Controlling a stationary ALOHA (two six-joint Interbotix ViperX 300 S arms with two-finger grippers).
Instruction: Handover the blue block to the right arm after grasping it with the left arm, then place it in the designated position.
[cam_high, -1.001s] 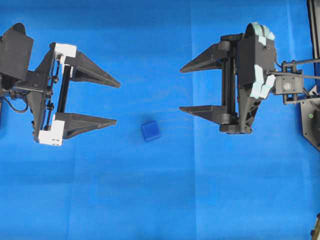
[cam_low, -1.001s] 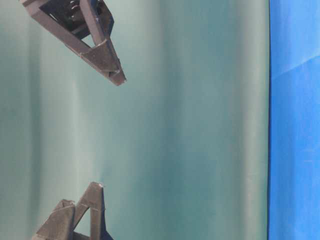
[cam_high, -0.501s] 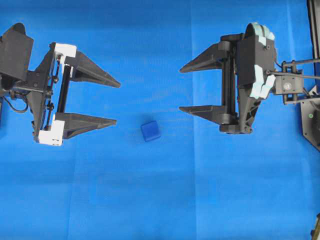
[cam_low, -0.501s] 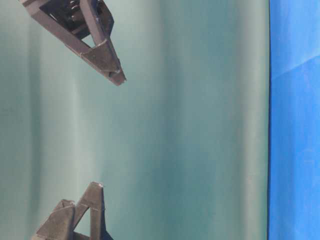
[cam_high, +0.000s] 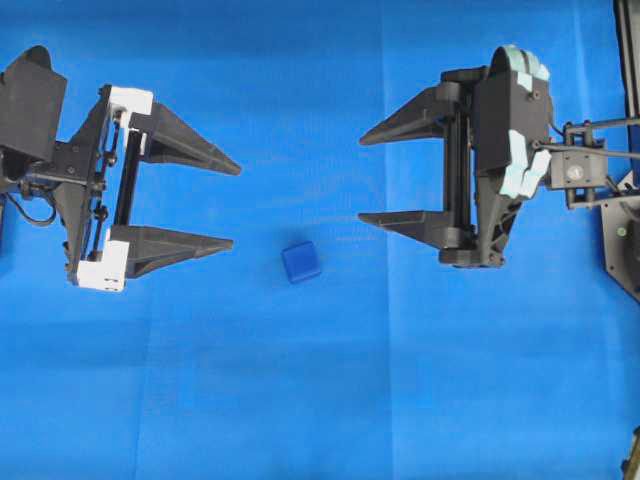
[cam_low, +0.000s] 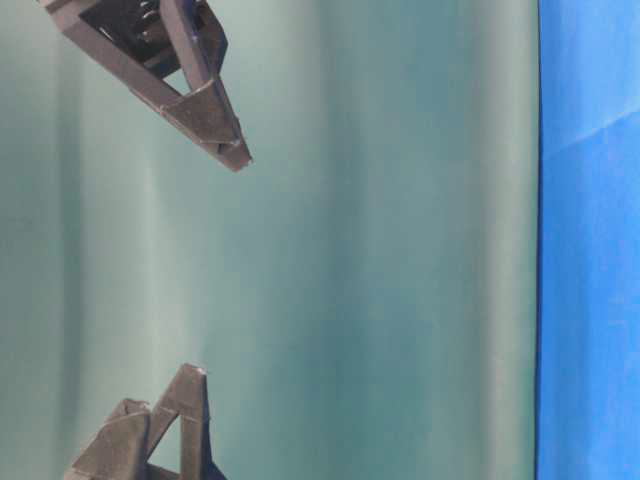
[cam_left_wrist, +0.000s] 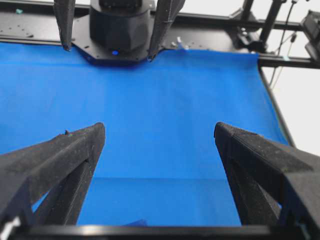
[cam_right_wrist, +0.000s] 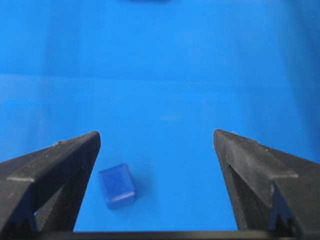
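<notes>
The blue block (cam_high: 301, 262) lies on the bright blue table cover (cam_high: 320, 400), in the gap between the two arms and a little nearer the front. My left gripper (cam_high: 236, 205), with white brackets, hovers open to the block's left, nothing between its fingers. My right gripper (cam_high: 360, 179), with mint-green parts, is open to the block's upper right. The right wrist view has the block (cam_right_wrist: 117, 186) just inside the left finger of that open gripper (cam_right_wrist: 156, 135), untouched. Only a sliver of the block (cam_left_wrist: 137, 222) shows below the open left gripper (cam_left_wrist: 159, 131).
Black frame parts and cables (cam_high: 625, 230) stand along the cover's right edge. The left wrist view shows black rails and cabling (cam_left_wrist: 280, 30) beyond the cover's far edge. Two black finger tips (cam_low: 235, 155) show against a green backdrop in the table-level view.
</notes>
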